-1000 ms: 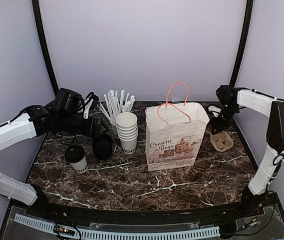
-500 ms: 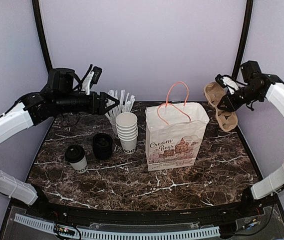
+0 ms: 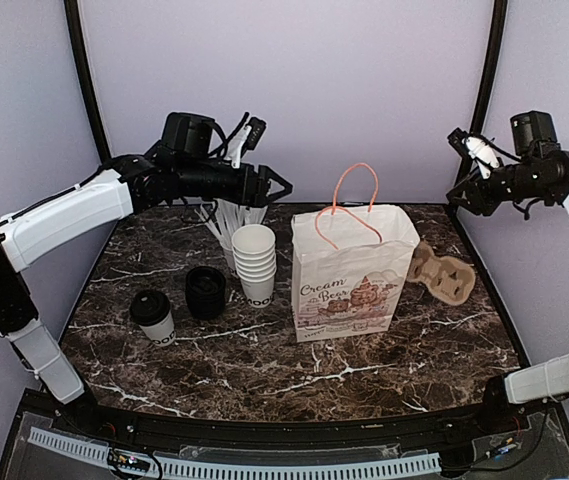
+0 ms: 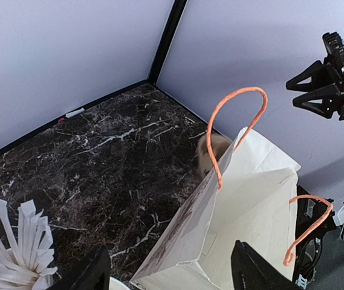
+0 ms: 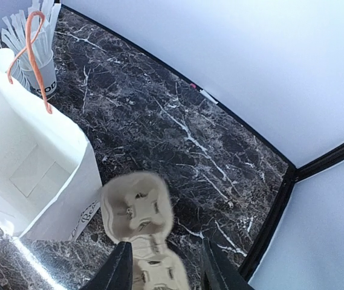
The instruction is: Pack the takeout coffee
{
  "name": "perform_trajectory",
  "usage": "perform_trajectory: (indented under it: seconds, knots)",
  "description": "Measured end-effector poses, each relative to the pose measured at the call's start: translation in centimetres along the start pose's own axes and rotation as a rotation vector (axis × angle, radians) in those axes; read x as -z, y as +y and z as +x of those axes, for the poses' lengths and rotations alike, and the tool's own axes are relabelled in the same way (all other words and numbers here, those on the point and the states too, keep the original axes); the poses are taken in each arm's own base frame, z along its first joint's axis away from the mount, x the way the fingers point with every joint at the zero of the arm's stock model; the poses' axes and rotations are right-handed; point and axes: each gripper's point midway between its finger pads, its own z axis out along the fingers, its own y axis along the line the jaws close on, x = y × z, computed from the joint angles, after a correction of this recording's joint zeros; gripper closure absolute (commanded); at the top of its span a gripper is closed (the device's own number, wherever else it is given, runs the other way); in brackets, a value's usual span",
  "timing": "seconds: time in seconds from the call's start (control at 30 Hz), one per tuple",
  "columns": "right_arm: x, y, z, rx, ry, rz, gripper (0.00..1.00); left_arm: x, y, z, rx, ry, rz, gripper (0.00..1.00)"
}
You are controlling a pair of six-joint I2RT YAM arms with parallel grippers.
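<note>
The takeout coffee (image 3: 152, 317), a white cup with a black lid, stands at the table's left, far from both grippers. My left gripper (image 3: 276, 190) hovers open and empty above the straw cup, its fingers pointing at the paper bag (image 3: 352, 272); in the left wrist view the gripper (image 4: 172, 279) looks down into the bag's open mouth (image 4: 253, 205). High at the right, my right gripper (image 3: 459, 192) is open. A brown pulp cup carrier (image 3: 441, 272), blurred, is loose below it against the bag's right side; it also shows under the right gripper (image 5: 167, 273) as the carrier (image 5: 136, 208).
A stack of lidless white cups (image 3: 255, 262) and a cup of white straws (image 3: 230, 212) stand left of the bag. A stack of black lids (image 3: 205, 292) sits beside the coffee. The bag's orange handles (image 3: 356, 200) stick up. Black frame posts rise at the back corners.
The right gripper let go of the carrier, which dropped beside the bag's right side, while that arm drew back right. The left arm swung right, toward the bag.
</note>
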Motion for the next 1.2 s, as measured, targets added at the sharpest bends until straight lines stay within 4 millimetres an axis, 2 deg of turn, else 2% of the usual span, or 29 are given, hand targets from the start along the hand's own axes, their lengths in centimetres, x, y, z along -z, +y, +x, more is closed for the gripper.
perform_trajectory:
  seconds: [0.1, 0.17, 0.23, 0.3, 0.37, 0.43, 0.47, 0.57, 0.63, 0.67, 0.73, 0.83, 0.9, 1.0, 1.2]
  knots:
    - [0.4, -0.3, -0.1, 0.016, -0.015, 0.029, 0.61, -0.6, -0.4, 0.7, 0.0, 0.021, 0.011, 0.29]
    - [-0.4, -0.4, 1.1, 0.011, 0.014, 0.042, 0.55, -0.5, -0.7, 1.1, -0.002, 0.024, 0.015, 0.28]
    - [-2.0, -0.4, 3.9, -0.006, 0.081, 0.037, 0.47, -0.3, -0.6, 1.7, 0.0, 0.032, 0.01, 0.28]
    - [-3.6, -0.2, 7.4, -0.033, 0.172, 0.024, 0.43, 0.2, -0.4, 2.6, 0.004, 0.042, -0.005, 0.28]
    - [-5.1, 0.2, 10.8, -0.048, 0.27, -0.001, 0.33, 0.9, -0.2, 3.2, 0.007, 0.048, -0.021, 0.28]
    - [-6.2, 0.4, 13.3, -0.05, 0.349, -0.028, 0.2, 1.7, -0.1, 3.6, 0.007, 0.049, -0.034, 0.28]
    - [-6.6, 0.5, 14.3, -0.045, 0.381, -0.042, 0.18, 2.1, -0.1, 3.7, 0.007, 0.047, -0.038, 0.28]
    - [-7.0, 0.2, 15.7, -0.025, 0.424, -0.048, 0.2, 3.3, -0.1, 3.9, 0.005, 0.034, -0.052, 0.28]
    - [-7.2, -0.6, 15.9, -0.017, 0.427, -0.034, 0.3, 3.9, -0.2, 3.9, 0.004, 0.025, -0.057, 0.28]
    - [-7.3, -1.2, 16.0, -0.015, 0.431, -0.023, 0.38, 4.1, -0.2, 4.0, 0.005, 0.021, -0.06, 0.28]
    - [-7.9, -3.1, 16.3, -0.033, 0.443, 0.018, 0.48, 4.4, -0.1, 4.2, 0.008, 0.017, -0.064, 0.28]
    - [-9.5, -5.5, 17.0, -0.03, 0.473, 0.051, 0.52, 4.5, 0.1, 4.8, 0.017, 0.02, -0.071, 0.28]
    - [-11.0, -6.2, 18.0, -0.027, 0.506, 0.046, 0.53, 4.5, 0.3, 5.4, 0.024, 0.031, -0.077, 0.28]
    - [-13.0, -6.0, 20.6, -0.029, 0.581, 0.003, 0.54, 4.8, 0.5, 6.1, 0.03, 0.04, -0.088, 0.28]
    - [-12.7, -3.6, 22.3, -0.022, 0.617, -0.079, 0.5, 5.7, 0.7, 6.2, 0.027, 0.026, -0.107, 0.28]
